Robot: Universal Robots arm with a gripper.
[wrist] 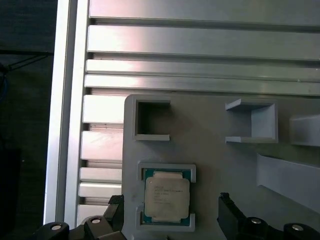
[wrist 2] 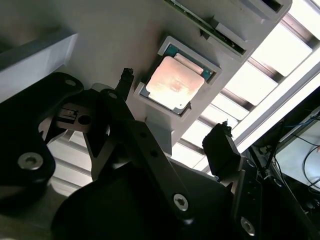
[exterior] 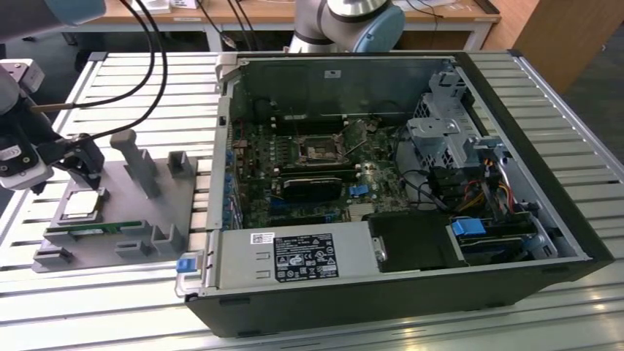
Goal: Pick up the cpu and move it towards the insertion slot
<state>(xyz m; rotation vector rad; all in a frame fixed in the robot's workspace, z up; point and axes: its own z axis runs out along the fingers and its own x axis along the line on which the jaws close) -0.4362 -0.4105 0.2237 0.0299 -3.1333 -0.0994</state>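
Two black fingers (wrist 2: 220, 147) of the gripper (wrist 2: 174, 105) stand spread wide, one on either side of the cpu (wrist 2: 175, 82), holding nothing. The chip lies flat in its grey holder (exterior: 146, 216), well apart from the insertion slot (exterior: 321, 150) inside the open computer case (exterior: 507, 139).

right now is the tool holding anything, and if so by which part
Nothing is held. The tool is open, with a finger to either side of the cpu, which lies flat in its pocket on the grey holder.

Grey tray (exterior: 146, 219) beside open computer case (exterior: 390, 311), slatted table (exterior: 98, 307)
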